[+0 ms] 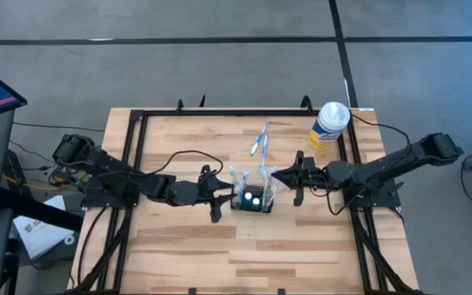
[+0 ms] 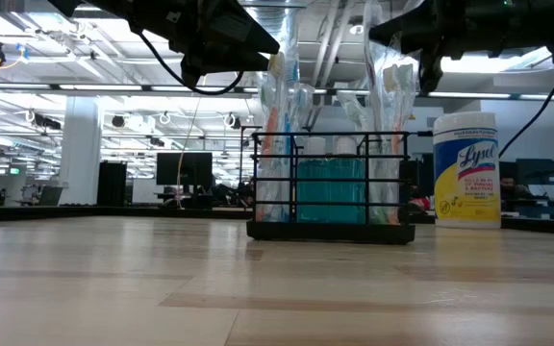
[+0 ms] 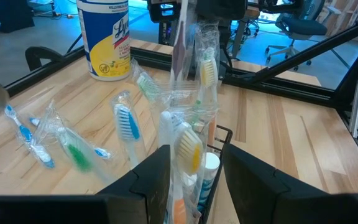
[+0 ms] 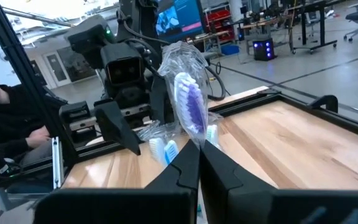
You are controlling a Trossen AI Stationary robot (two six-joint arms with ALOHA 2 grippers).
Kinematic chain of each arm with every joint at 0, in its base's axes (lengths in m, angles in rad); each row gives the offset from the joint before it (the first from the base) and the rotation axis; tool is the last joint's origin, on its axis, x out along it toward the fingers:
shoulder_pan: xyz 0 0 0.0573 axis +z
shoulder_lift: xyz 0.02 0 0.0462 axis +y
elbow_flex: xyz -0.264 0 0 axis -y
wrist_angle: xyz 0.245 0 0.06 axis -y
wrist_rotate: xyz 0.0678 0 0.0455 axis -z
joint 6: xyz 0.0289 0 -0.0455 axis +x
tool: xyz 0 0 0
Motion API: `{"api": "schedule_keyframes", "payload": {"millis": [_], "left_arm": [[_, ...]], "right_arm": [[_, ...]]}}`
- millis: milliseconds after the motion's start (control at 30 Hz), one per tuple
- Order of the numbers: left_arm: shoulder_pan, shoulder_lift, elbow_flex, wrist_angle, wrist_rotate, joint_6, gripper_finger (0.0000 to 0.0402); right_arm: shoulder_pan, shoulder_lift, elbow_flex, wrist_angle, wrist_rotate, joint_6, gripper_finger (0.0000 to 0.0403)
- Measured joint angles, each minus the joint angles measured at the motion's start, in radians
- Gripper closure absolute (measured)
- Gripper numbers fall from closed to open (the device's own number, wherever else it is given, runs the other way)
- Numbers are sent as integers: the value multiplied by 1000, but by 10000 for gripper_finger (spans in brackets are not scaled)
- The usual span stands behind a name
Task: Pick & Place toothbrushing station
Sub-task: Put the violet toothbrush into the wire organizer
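The desk (image 2: 113, 288) runs bare and wide in the foreground of the low view, with the station (image 2: 330, 187), a black wire holder full of wrapped brushes, standing upright on it. From above, the station (image 1: 252, 199) sits near the desk's centre, between the two arms, with open boards on the near half of the desk and along both side rails. The left end effector (image 1: 217, 199) lies just left of the station, its fingers (image 3: 151, 177) apart and flanking a yellow-bristled brush (image 3: 189, 149) that stands in the holder; whether they press on the brush or the frame cannot be told. The right end effector (image 1: 288, 180) hangs just right of the station and a little toward the far edge, its fingers (image 4: 182, 171) together on the wrapped purple brush (image 4: 190, 109), held head up above the station. A loose wrapped brush (image 1: 260, 139) lies on the boards between the station and the far rail; the left wrist view shows several such loose brushes (image 3: 73, 149) scattered there. A wipes canister (image 1: 329, 124) stands at the far right corner, close to the black frame (image 1: 220, 112) that edges the desk. A person (image 4: 8, 124) sits beyond the desk.
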Motion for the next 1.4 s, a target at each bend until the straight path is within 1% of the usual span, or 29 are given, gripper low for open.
{"api": "schedule_keyframes", "payload": {"millis": [267,600,833,933,1233,1400], "left_arm": [[0,0,0,0,0,0,261],[0,0,0,1,0,0,261],[0,0,0,1,0,0,261],[0,0,0,1,0,0,261],[0,0,0,1,0,0,261],[0,0,0,1,0,0,261]], "right_arm": [[41,2,0,-21,2,-12,403],[37,121,2,26,6,6,403],[39,145,2,61,6,6,403],[39,125,0,50,6,0,403],[62,-27,0,48,-21,-1,403],[95,-32,0,61,-19,11,403]]}}
